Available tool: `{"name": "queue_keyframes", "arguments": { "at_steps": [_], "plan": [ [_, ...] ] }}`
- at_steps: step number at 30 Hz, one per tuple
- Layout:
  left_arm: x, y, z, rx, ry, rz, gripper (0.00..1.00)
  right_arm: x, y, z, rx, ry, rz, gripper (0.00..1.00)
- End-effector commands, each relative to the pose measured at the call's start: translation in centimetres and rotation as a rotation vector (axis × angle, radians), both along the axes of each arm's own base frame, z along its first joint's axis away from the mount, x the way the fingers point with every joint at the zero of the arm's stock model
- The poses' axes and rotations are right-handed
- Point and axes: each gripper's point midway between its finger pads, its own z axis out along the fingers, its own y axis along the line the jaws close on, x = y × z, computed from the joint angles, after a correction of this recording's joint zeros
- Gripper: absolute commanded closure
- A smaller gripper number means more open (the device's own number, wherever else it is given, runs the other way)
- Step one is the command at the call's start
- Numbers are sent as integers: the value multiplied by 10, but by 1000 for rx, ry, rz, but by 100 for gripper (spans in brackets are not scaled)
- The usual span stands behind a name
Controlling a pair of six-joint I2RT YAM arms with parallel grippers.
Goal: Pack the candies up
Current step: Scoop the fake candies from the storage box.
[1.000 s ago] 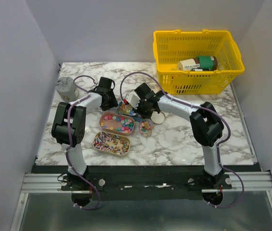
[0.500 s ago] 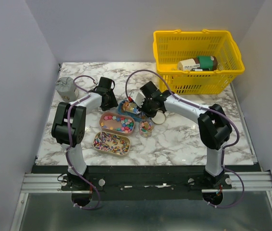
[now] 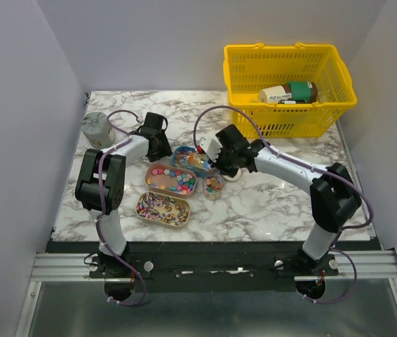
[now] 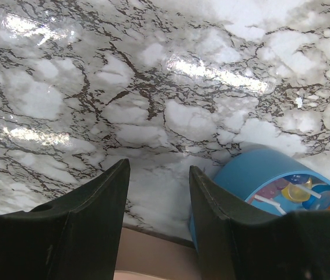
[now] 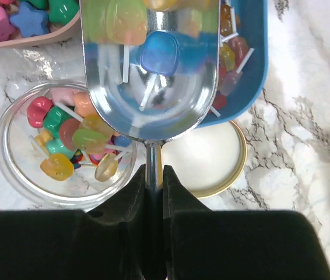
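Observation:
My right gripper [image 5: 154, 175] is shut on the handle of a silver scoop [image 5: 153, 87]. The scoop holds several lollipop candies [image 5: 159, 52] and hangs over the edge of a clear round jar [image 5: 13, 169] and a blue tray [image 5: 246, 64]. More candies [image 5: 66, 134] lie in the jar. In the top view the right gripper [image 3: 219, 163] is just right of the blue tray [image 3: 182, 152], by the jar's lid. My left gripper [image 4: 159, 192] is open and empty, just left of the blue tray [image 4: 252, 172].
The jar's gold-rimmed lid [image 5: 203, 157] lies right of the jar. A pink tray of star candies [image 3: 172, 179] and a tray of wrapped sweets [image 3: 163, 209] sit in front. A yellow basket [image 3: 290, 116] stands back right, and a grey object [image 3: 95, 128] back left.
The right arm has swung to the right and nearer, carrying the scoop from over the blue tray toward the jar. The left arm has not moved.

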Motion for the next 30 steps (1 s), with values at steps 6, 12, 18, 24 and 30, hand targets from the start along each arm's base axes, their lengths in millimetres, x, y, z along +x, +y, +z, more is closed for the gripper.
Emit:
{"name": "queue_keyframes", "arguments": {
  "at_steps": [6,12,18,24,30],
  "plan": [
    [-4,1,3,8,2,8,43,0,-8,33,74,-93,-46,99],
    [-4,1,4,11,1,6,43,-12,-19,43,91,-111,-68,99],
    [-4,1,4,12,0,5,43,-31,-34,45,75,-82,-70,99],
    [-4,1,4,11,1,4,43,-58,-54,43,37,-21,-72,99],
    [-5,1,3,9,5,4,43,-84,-71,43,-8,59,-67,99]
  ]
}}
